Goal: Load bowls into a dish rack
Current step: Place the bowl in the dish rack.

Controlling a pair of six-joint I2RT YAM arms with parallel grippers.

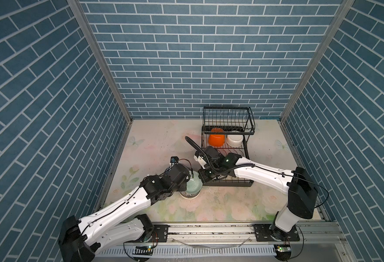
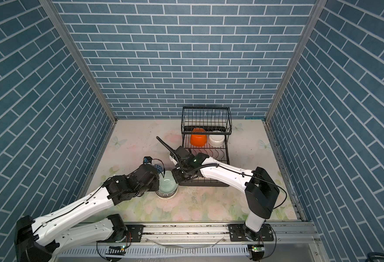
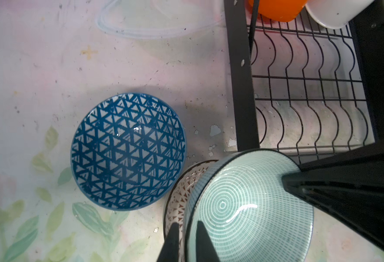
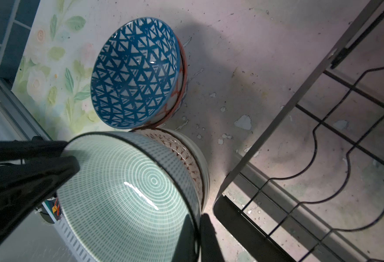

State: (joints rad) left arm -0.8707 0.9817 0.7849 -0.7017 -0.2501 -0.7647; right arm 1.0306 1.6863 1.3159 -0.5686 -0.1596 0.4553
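The mint bowl (image 3: 243,204) was tilted above a brown-patterned bowl (image 3: 179,197) beside the dish rack (image 3: 241,79). The right gripper (image 4: 196,224) pinched its rim; the left gripper's (image 3: 187,226) 2 fingers (image 3: 205,242) straddled it, contact unclear.

Mint bowl (image 3: 243,204) with white rings, blue-and-white triangle bowl (image 3: 127,152), orange bowl (image 1: 216,140), white bowl (image 1: 234,140), black rack (image 3: 241,90).
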